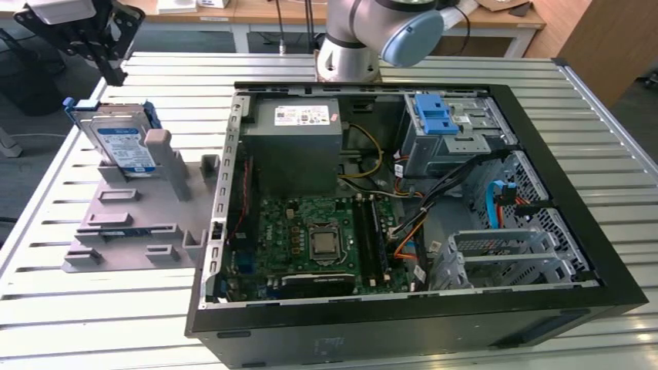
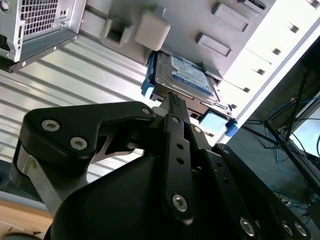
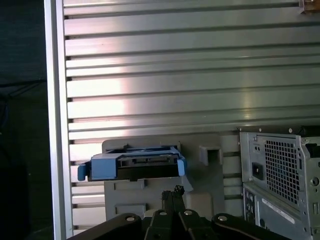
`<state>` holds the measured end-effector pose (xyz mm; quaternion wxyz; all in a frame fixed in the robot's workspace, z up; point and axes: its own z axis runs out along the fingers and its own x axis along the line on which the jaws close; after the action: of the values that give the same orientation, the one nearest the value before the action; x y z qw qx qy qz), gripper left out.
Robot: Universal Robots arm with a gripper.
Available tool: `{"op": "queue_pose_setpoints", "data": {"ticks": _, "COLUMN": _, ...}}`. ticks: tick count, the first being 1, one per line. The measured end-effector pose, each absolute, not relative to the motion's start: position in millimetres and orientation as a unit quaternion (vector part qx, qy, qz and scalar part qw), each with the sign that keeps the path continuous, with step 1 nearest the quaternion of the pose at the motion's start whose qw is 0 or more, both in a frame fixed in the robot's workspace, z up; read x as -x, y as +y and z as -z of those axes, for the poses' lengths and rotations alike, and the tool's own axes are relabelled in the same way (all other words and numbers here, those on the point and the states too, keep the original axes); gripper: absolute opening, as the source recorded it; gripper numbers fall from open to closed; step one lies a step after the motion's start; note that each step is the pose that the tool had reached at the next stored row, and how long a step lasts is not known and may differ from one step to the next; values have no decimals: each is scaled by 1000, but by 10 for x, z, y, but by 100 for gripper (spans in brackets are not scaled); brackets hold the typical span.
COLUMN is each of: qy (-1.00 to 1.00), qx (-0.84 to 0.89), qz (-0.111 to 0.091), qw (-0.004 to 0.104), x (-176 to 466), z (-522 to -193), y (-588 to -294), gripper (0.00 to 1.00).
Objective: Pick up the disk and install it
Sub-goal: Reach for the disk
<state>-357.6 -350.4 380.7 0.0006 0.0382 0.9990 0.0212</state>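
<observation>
- The gripper [image 1: 113,75] hangs over the far part of the desk [image 1: 103,324], on the exterior view's left, just above the disk [image 1: 122,142] and not touching it
- In the first wrist view the gripper [image 3: 175,191] has its fingertips pressed together with nothing between them
- The disk leans tilted in a slot of a grey fixture [image 1: 144,216], label side up, with its blue carrier framing its edges
- In the second wrist view the disk [image 2: 187,75] lies just beyond the gripper [image 2: 172,97]
- The fixture stands on the desk to the exterior view's left of the open computer case [image 1: 411,324]
- Inside the case a grey box with a white sticker [image 1: 298,139] sits at the far side, beside a silver drive cage with a blue latch [image 1: 437,116]
- A green motherboard [image 1: 319,239] lies on the case floor
</observation>
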Motion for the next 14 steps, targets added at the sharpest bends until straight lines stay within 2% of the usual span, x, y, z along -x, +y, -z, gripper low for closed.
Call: {"op": "queue_pose_setpoints", "data": {"ticks": 14, "qy": 999, "qx": -38, "qz": -21, "qw": 1, "x": 3984, "z": -3779, "y": -3440, "gripper": 11}}
